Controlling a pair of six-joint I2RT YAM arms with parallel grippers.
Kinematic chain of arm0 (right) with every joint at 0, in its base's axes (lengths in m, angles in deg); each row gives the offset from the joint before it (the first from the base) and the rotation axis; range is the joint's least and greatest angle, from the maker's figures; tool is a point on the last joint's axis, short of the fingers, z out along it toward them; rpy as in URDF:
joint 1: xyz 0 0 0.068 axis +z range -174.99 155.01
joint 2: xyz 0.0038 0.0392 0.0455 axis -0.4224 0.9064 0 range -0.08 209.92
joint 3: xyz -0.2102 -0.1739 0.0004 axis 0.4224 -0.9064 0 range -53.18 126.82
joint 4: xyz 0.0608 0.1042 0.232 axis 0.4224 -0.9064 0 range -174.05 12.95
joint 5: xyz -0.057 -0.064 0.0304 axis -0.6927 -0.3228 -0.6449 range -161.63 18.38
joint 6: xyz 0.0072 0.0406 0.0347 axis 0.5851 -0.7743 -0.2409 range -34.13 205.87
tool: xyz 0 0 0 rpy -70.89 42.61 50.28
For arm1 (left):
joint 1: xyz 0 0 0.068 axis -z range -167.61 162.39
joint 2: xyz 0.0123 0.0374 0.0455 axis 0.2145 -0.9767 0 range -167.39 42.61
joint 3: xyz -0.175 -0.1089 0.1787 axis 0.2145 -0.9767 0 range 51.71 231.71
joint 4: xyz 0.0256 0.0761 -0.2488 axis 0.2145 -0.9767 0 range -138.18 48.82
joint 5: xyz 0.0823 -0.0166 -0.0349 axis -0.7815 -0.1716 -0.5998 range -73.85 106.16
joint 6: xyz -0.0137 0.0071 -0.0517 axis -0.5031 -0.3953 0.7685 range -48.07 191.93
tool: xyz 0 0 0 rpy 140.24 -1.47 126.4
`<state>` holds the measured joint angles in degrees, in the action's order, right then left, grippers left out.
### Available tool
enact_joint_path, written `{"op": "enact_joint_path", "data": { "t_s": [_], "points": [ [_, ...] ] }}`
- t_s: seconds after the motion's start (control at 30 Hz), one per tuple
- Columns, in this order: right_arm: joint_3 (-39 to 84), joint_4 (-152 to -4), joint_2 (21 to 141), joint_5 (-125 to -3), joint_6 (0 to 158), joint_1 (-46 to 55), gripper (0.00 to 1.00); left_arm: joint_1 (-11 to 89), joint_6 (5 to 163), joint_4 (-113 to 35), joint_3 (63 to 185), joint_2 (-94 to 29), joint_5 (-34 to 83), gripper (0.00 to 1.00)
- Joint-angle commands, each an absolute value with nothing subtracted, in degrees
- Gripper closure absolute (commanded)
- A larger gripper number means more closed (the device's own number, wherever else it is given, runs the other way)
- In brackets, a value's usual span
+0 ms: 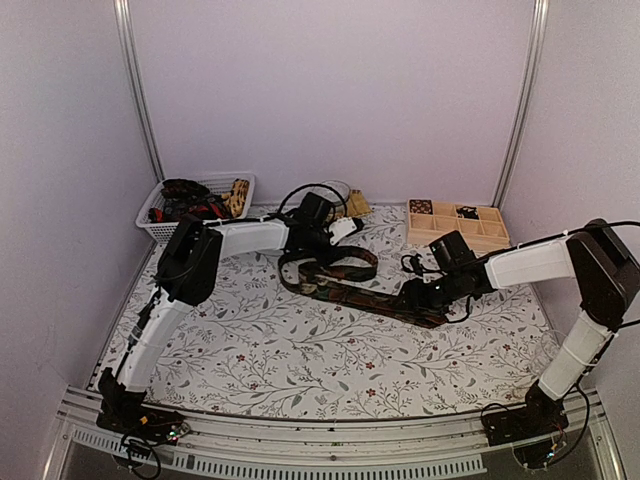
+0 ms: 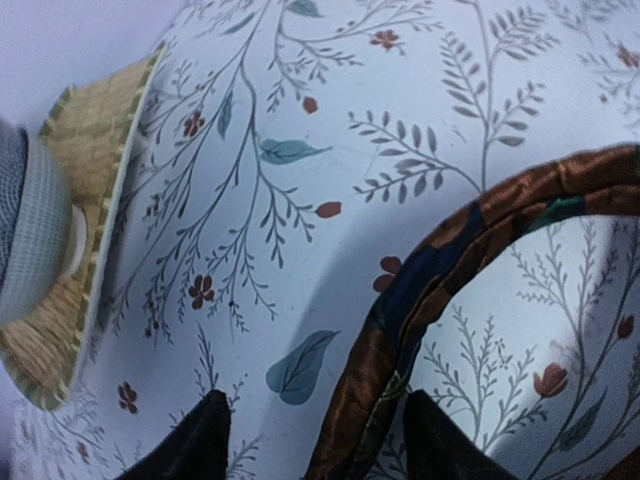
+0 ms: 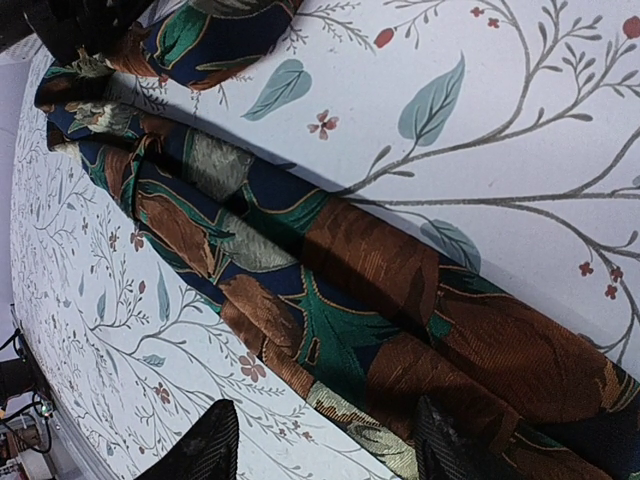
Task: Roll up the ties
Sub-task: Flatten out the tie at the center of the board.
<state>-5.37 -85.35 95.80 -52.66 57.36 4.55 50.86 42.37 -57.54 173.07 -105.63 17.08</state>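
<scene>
Top external view shows the tie [image 1: 360,297] on the worktop [image 1: 300,360], its long axis slanting from the left jaws at its looped end to the right jaws, both pairs spread open astride the fabric, neither visibly pinching.

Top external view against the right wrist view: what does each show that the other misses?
Only top external: the white basket of spare ties and the wooden divided box. Only right wrist: the patterned tie's green-and-brown leaf weave up close, with the open right gripper poised over it. Both: that tie lying on the floral tablecloth.
</scene>
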Motion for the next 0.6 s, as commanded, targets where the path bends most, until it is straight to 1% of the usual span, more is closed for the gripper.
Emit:
{"op": "enact_joint_path", "data": {
  "t_s": [0.0,0.1,0.23,0.37,0.43,0.57],
  "points": [
    [-5.2,-86.5,99.3,-52.9,57.7,4.3,0.40,50.9,42.3,-58.0,173.9,-107.2,14.2,0.50],
    [-5.2,-86.7,99.5,-53.0,57.8,4.3,0.40,50.7,43.5,-57.7,174.2,-106.9,11.1,0.69],
    [-5.8,-86.9,99.3,-53.4,57.8,4.3,0.41,49.5,47.8,-58.6,174.1,-105.6,5.1,1.00],
    [-6.4,-87.0,99.2,-53.5,57.8,4.3,0.41,47.8,54.4,-63.1,173.8,-102.9,-2.3,1.00],
    [-6.7,-86.9,99.3,-53.6,57.8,4.3,0.41,47.5,58.5,-64.7,171.7,-99.1,-8.0,1.00],
    [-7.3,-86.8,100.5,-53.5,57.8,4.3,0.41,47.0,66.1,-63.6,160.0,-88.0,-15.9,1.00]
  ]
}}
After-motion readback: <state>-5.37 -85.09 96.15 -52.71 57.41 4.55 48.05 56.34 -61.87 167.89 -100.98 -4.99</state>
